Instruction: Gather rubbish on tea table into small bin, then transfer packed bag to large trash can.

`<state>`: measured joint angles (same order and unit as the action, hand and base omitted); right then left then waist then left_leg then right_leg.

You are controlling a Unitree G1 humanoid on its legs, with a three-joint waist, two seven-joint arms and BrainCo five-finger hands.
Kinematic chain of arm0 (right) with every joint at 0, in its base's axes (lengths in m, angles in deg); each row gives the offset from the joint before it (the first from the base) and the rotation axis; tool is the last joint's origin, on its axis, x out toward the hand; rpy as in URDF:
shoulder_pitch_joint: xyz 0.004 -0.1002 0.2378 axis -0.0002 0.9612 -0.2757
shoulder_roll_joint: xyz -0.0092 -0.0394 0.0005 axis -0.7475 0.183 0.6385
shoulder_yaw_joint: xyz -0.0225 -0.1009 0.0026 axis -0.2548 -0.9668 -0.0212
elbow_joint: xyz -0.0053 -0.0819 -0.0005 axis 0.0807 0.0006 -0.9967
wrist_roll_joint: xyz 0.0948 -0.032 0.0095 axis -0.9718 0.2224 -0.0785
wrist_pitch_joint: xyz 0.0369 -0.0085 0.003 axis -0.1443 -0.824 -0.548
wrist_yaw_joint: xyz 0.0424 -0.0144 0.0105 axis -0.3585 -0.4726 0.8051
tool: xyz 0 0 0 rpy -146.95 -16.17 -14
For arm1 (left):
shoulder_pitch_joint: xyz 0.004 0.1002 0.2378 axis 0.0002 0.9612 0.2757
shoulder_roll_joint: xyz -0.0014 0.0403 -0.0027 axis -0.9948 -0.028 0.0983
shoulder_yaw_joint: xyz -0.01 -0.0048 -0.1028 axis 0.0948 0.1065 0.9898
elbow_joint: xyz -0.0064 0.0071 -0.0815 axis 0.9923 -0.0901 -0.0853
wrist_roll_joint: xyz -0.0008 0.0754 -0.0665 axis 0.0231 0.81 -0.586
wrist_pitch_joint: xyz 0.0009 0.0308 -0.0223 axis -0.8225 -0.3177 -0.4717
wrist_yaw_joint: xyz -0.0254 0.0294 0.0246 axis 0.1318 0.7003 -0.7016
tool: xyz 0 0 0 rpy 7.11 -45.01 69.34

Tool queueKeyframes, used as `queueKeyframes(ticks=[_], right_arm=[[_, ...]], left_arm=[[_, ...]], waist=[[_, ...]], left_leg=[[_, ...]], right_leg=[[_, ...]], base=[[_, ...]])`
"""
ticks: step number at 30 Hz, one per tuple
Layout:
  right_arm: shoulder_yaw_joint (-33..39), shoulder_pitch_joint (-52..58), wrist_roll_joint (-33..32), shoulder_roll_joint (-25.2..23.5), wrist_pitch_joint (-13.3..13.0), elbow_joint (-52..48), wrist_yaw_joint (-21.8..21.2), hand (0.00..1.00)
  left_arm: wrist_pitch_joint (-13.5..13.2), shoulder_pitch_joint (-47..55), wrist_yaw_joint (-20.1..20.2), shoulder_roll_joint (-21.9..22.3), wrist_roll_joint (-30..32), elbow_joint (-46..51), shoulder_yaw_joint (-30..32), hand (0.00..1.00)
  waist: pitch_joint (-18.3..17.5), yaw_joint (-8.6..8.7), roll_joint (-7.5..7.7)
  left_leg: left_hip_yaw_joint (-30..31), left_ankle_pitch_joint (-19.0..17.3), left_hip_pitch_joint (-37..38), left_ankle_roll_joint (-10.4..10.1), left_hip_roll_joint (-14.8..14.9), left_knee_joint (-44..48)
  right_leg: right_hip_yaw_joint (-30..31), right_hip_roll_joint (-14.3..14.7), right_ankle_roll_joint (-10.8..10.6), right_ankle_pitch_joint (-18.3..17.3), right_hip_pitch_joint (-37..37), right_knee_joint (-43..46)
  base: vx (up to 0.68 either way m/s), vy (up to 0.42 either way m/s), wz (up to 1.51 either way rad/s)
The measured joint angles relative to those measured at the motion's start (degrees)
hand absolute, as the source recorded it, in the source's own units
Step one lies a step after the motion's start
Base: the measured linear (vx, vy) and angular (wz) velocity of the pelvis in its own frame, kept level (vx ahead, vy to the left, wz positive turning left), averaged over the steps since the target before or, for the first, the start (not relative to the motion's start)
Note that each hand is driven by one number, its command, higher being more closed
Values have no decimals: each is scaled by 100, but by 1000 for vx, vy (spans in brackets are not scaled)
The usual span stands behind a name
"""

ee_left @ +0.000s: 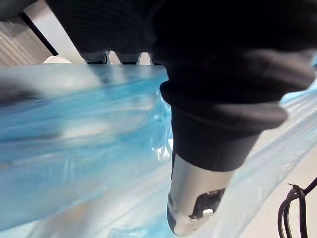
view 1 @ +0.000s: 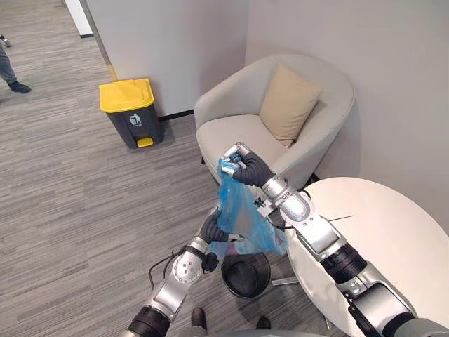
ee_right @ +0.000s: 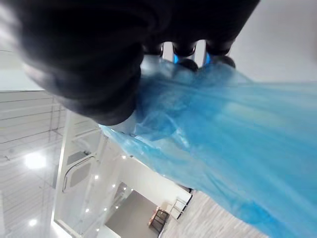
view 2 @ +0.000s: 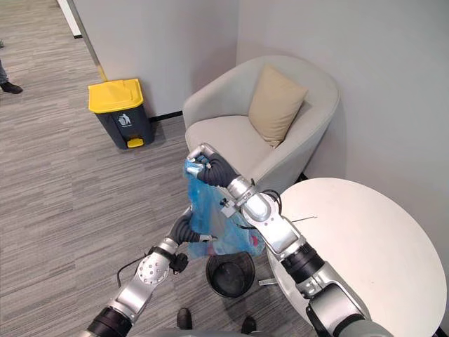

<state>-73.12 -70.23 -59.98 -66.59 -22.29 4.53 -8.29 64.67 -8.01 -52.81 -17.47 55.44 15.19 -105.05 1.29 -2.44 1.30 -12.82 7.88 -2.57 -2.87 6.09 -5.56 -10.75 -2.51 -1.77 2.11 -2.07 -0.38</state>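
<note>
Small bin nearest, liner out. Blue bag hangs just above it, left hand against bag's side, fingers open. Right hand clenched round bag's neck. Gathering looks done — carry to far-left large trash can not yet made.

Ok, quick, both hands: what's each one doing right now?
Right hand: shut on the top of the blue bag.
Left hand: at the bag's lower side, fingers open.

The bag hangs above the small bin beside the table, armchair behind, trash can farther left.
</note>
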Motion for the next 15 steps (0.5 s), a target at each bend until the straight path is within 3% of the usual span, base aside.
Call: queueKeyframes(ticks=[15], right_arm=[[-420,-369,-535,-144,117,-448,-108,100]], left_arm=[[-85,4,-216,72,41,-496,-8,0]], waist=[[-3,-8,7]], left_leg=[[-2,-4,4,-6,41,-1]], right_leg=[[19,58,24,100,78,-181]], base=[[0,0,0]])
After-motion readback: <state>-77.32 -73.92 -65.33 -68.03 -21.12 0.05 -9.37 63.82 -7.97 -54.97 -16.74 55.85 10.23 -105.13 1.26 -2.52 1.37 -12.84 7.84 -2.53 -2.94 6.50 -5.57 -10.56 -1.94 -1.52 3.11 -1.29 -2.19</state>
